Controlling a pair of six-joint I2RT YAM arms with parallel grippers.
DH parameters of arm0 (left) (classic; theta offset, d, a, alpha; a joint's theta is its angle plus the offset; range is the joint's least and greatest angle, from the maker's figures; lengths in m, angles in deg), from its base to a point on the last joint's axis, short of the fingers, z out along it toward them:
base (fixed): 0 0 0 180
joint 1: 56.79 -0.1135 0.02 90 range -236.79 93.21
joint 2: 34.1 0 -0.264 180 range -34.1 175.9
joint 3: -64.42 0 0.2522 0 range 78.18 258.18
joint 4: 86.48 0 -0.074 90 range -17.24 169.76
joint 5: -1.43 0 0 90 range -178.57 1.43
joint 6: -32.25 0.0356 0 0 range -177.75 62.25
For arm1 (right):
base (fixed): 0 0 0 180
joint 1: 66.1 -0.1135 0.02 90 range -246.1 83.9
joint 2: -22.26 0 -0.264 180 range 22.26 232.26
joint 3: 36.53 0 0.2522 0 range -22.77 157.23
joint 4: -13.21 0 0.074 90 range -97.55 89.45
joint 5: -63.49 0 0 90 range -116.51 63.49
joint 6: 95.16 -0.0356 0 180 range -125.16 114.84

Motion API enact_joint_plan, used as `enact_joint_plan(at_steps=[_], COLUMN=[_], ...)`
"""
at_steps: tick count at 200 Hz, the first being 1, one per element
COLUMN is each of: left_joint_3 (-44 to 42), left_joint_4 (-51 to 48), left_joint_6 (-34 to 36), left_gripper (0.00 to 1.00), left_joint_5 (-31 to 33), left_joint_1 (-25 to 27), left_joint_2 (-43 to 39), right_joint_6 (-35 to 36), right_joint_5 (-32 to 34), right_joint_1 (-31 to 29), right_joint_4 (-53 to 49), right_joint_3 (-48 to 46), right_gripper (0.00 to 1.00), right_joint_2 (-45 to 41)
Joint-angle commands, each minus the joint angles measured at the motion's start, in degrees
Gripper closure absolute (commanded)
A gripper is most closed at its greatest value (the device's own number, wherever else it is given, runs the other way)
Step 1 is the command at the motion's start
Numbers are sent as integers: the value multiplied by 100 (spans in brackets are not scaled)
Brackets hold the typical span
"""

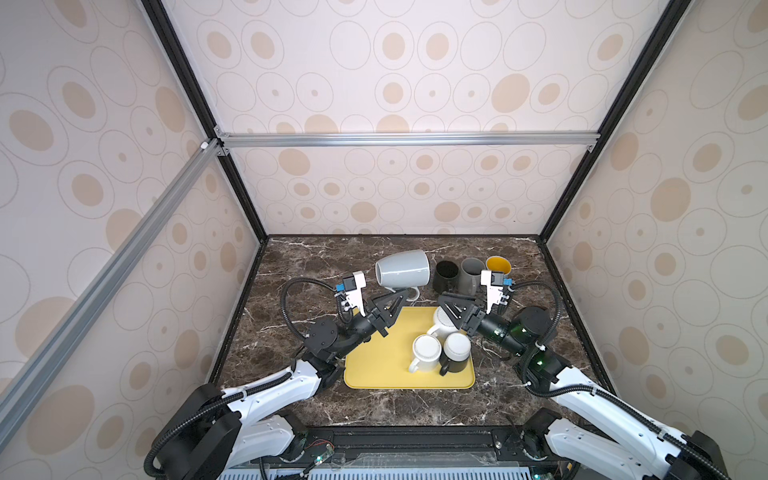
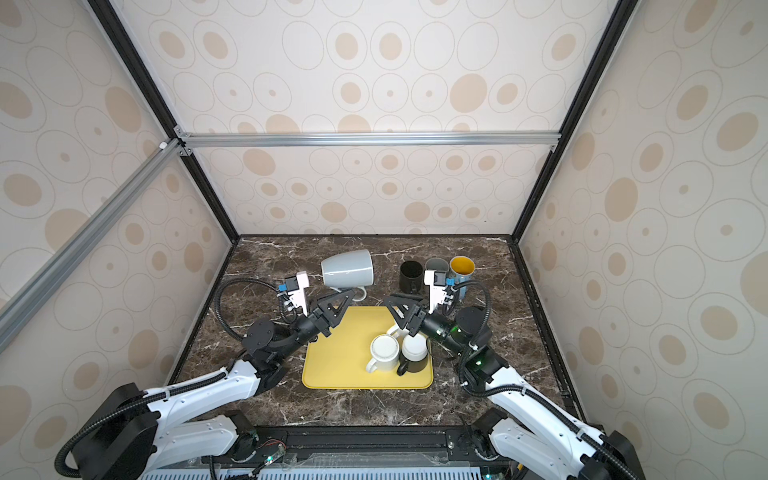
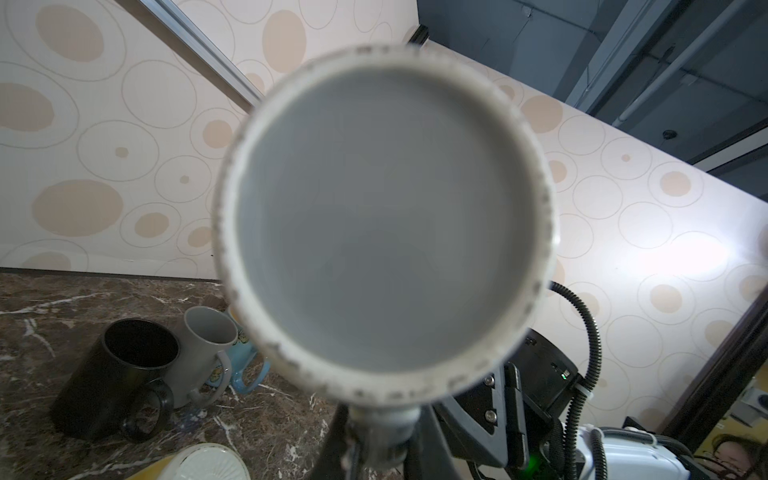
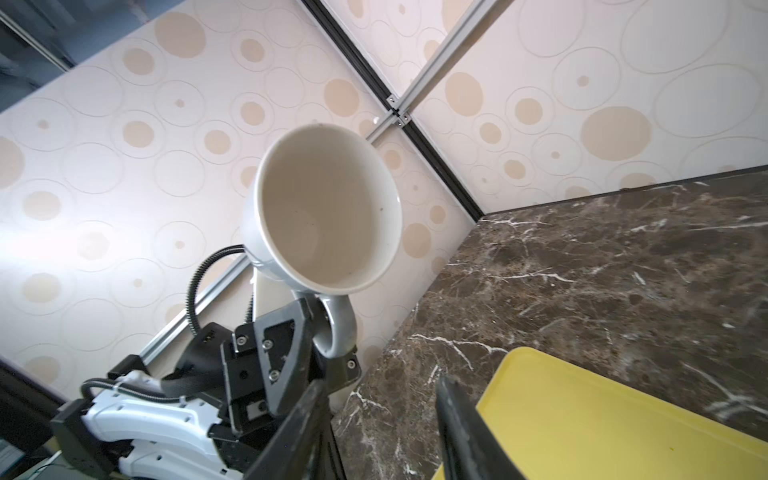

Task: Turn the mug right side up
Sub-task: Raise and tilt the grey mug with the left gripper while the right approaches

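The left gripper (image 1: 404,294) is clamped tight on the handle (image 4: 338,328) of the grey mug (image 1: 402,269). It carries the whole mug clear of the table (image 1: 291,266). In the right wrist view its black jaws pinch the loop of the handle from both sides, just below the mug's rim. The right gripper (image 1: 444,300) holds nothing. Its two fingers (image 4: 461,432) stand partly apart with bare table and a bit of the yellow tray showing between them, and it hangs over the far right corner of the yellow tray (image 1: 374,365), a little to the right of the mug without touching it. In both top views the mug lies on its side in the air, beyond the tray's far edge at the middle of the table and left of a black mug (image 1: 446,274). Its mouth faces right, its base faces left and its handle points to the near side. The outside is glossy grey and the inside is pale cream. The left wrist view shows the flat grey base ringed by a speckled, unglazed foot.
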Motion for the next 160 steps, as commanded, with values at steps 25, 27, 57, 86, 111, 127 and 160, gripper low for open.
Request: enact_joint_plan(at_steps=[25, 27, 57, 86, 111, 127, 160], left_joint_3=[26, 26, 23, 114, 137, 116, 70], left_joint_4=[2221, 2268, 2864, 3099, 3077, 2976, 2661], left_joint_6=[-884, -904, -1272, -1455, -1472, -1398, -1187], left_gripper=[100, 100, 100, 100, 100, 100, 100], left_joint_5=[1, -3, 23, -27, -60, -42, -6], left_joint_1=[-51, -49, -50, -36, -37, -28, -32], left_joint_2=[412, 446, 863, 1192, 1263, 1208, 979], right_joint_6=[-349, -340, -316, -410, -468, -509, -605], right_joint_5=[-232, -216, -46, -32, -14, 10, 80], right_joint_1=[18, 21, 9, 8, 7, -1, -23], right_joint_4=[1277, 1309, 1497, 1741, 1757, 1762, 1784], right_joint_3=[-135, -144, -238, -251, -192, -159, -93], right_gripper=[55, 55, 55, 55, 54, 55, 55], right_joint_2=[5, -2, -5, 222, 462, 607, 873])
